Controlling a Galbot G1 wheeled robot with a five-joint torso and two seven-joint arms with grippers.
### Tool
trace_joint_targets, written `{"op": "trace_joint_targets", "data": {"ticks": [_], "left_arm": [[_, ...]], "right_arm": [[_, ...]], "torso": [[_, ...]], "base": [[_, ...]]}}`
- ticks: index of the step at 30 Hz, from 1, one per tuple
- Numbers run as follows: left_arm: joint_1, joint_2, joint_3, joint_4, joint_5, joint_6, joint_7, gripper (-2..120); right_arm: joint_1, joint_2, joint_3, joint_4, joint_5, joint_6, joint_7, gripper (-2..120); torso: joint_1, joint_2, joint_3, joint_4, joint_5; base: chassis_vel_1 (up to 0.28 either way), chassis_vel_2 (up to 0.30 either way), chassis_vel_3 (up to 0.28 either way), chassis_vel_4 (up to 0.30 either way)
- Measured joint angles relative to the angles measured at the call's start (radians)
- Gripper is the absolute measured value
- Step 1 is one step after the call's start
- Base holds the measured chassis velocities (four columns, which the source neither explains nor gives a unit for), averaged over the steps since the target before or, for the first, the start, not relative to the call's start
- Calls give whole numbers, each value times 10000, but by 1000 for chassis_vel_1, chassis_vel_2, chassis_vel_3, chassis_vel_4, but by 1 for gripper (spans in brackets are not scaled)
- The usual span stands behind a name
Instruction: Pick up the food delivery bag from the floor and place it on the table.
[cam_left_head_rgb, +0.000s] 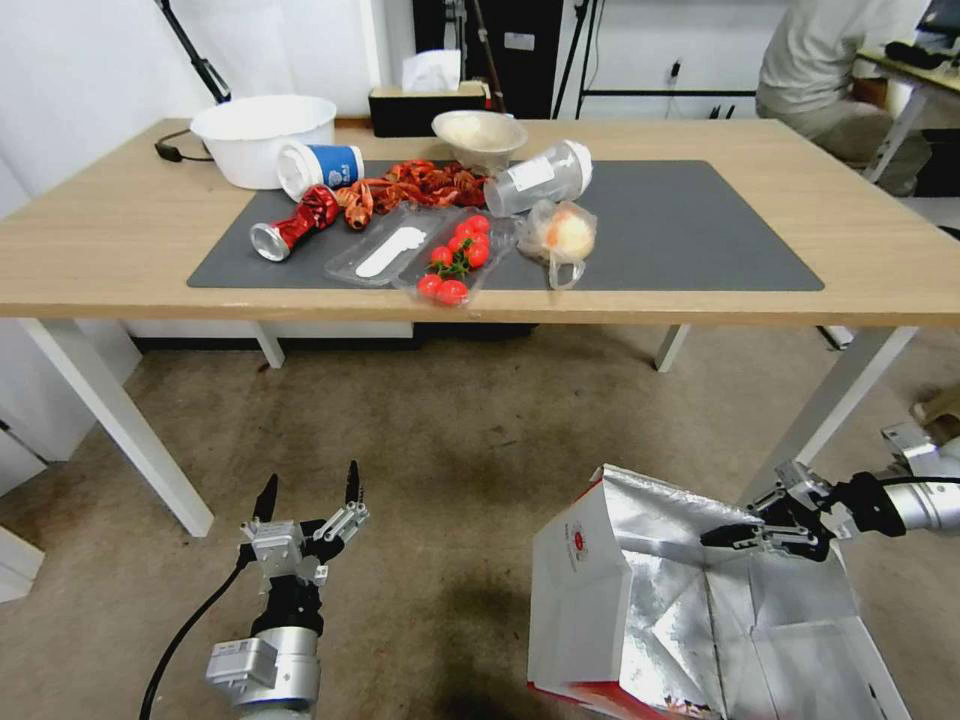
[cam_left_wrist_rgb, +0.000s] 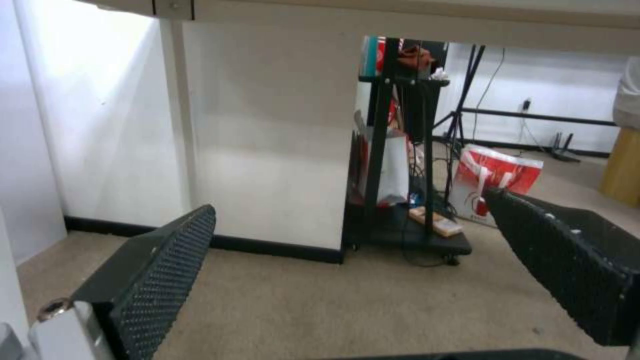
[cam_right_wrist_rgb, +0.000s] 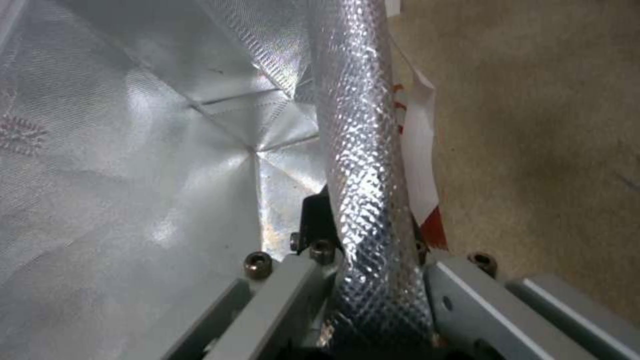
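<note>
Silver foil lines the open mouth of the food delivery bag (cam_left_head_rgb: 640, 600), which stands on the floor (cam_left_head_rgb: 450, 450) in front of the table (cam_left_head_rgb: 120, 240), low at the robot's right side; its white outer face carries a small red round logo, and a strip of red shows along its lower edge. The right gripper (cam_left_head_rgb: 735, 537) reaches in from the right at the bag's rim; in the right wrist view a folded band of the foil wall (cam_right_wrist_rgb: 363, 165) runs between the two fingers, which are closed on it, with the bag's white and red outer side just beyond and bare floor past that. The left gripper (cam_left_head_rgb: 308, 492) hangs low over the floor at the robot's left, well apart from the bag, fingers spread wide and holding nothing (the left wrist view shows both ribbed black pads (cam_left_wrist_rgb: 163, 272) with open floor between them).

On the table the dark grey mat (cam_left_head_rgb: 690, 235) holds a clear tray of cherry tomatoes (cam_left_head_rgb: 455, 262), a small knotted plastic bag (cam_left_head_rgb: 562, 238), a crushed red can (cam_left_head_rgb: 295, 228), a heap of red crayfish shells (cam_left_head_rgb: 420, 185), a tipped blue and white cup (cam_left_head_rgb: 320, 166) and a clear tumbler on its side (cam_left_head_rgb: 540, 178); a white bowl (cam_left_head_rgb: 262, 135) sits at the mat's far left corner.
</note>
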Motion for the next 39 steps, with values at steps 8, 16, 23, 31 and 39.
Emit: {"op": "trace_joint_targets", "data": {"ticks": [8, 16, 23, 31, 39], "left_arm": [[-11, 28, -7, -6, 0, 0, 7, 100], [-14, 39, -8, -12, 0, 0, 5, 100], [-14, 47, -13, -12, 0, 0, 3, 100], [-22, 38, -14, -13, 18, 0, -3, 100], [0, 15, -3, -13, 73, -4, 10, 100]], "right_arm": [[-9, 19, 12, 52, 3, -16, 0, 0], [-17, 20, 38, 68, 12, -19, 0, 0], [-17, 38, 39, 74, 12, -26, 0, 0], [14, -1, 50, 74, 26, -27, 0, 0], [-33, -17, 79, 70, 36, -27, 0, 0]], "torso": [[112, 341, 229, -1, 0], [213, 639, 426, 0, 0], [321, 928, 610, 0, 0], [458, 1283, 828, 0, 0], [582, 1608, 1029, 0, 0]], "base": [[0, 0, 0, 0], [0, 0, 0, 0], [0, 0, 0, 0], [0, 0, 0, 0], [0, 0, 0, 0]]}}
